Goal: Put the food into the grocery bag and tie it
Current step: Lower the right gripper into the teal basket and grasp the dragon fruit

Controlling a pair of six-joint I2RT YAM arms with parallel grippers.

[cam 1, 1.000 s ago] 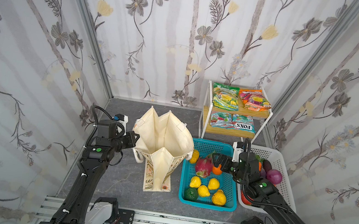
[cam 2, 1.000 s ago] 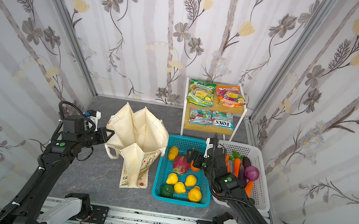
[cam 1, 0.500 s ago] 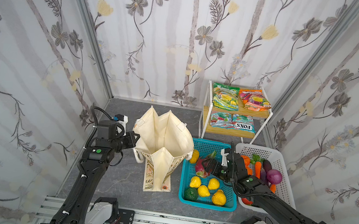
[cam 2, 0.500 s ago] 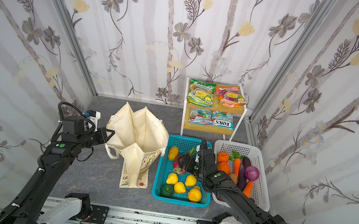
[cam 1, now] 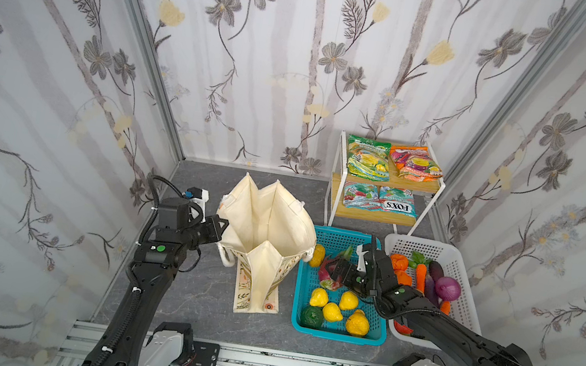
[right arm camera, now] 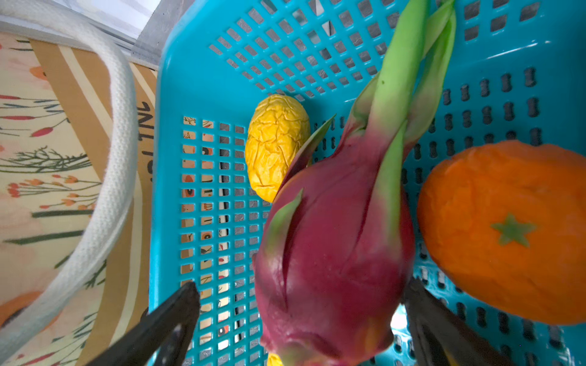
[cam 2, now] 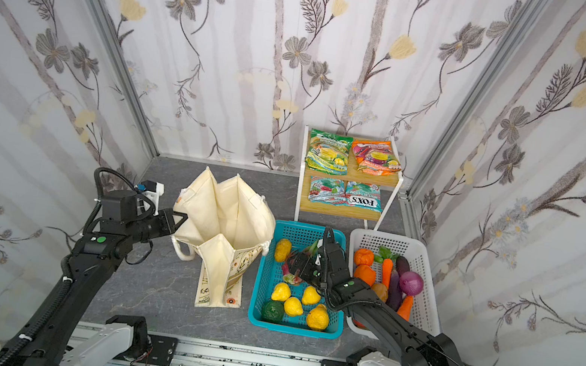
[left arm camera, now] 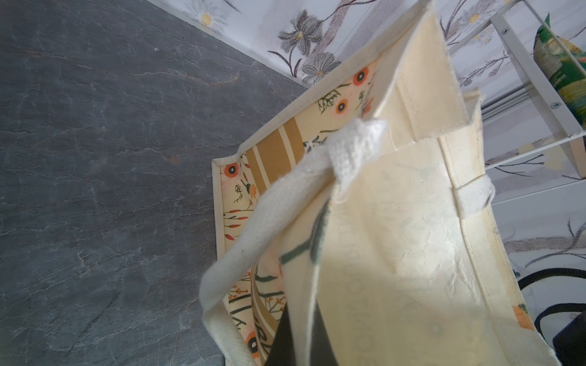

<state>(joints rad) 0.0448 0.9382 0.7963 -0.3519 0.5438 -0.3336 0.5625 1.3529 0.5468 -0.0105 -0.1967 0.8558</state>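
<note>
Left gripper (cam 1: 218, 226) was clamped shut on the grocery bag (cam 1: 269, 223), pinching its cream wall at the rim on the side facing away from the teal basket (cam 1: 335, 334). The left wrist view showed a dark finger on each side of the fabric, right by the spot where the white rope handle (left arm camera: 263, 221) meets the bag. The bag stood upright with its mouth gaping, just beside the teal basket on the left arm's side. Right gripper (cam 1: 334, 272) was down inside the teal basket, jaws spread wide and straddling the pink dragon fruit (right arm camera: 333, 253). One finger sat clear of the fruit and the other close to its skin; contact couldn't be resolved, and the jaws weren't closed on it. The fruit lay in the half of the basket nearer the shelf (cam 1: 331, 197), green tips toward that end wall. An orange (right arm camera: 507, 228) sat just beside it, and a wrinkled yellow fruit (right arm camera: 276, 142) lay against the basket wall facing the bag. Four more yellow fruits (cam 1: 331, 311) and a dark green one (cam 1: 311, 316) were bunched at the basket's opposite end. The white basket (cam 1: 427, 247) sat just beside the teal basket on the right arm's side, holding carrots and a purple onion (cam 1: 447, 288). A green snack packet (cam 1: 368, 158) and an orange snack packet (cam 1: 414, 163) lay on the shelf's top tier, beyond the teal basket's far end.
</note>
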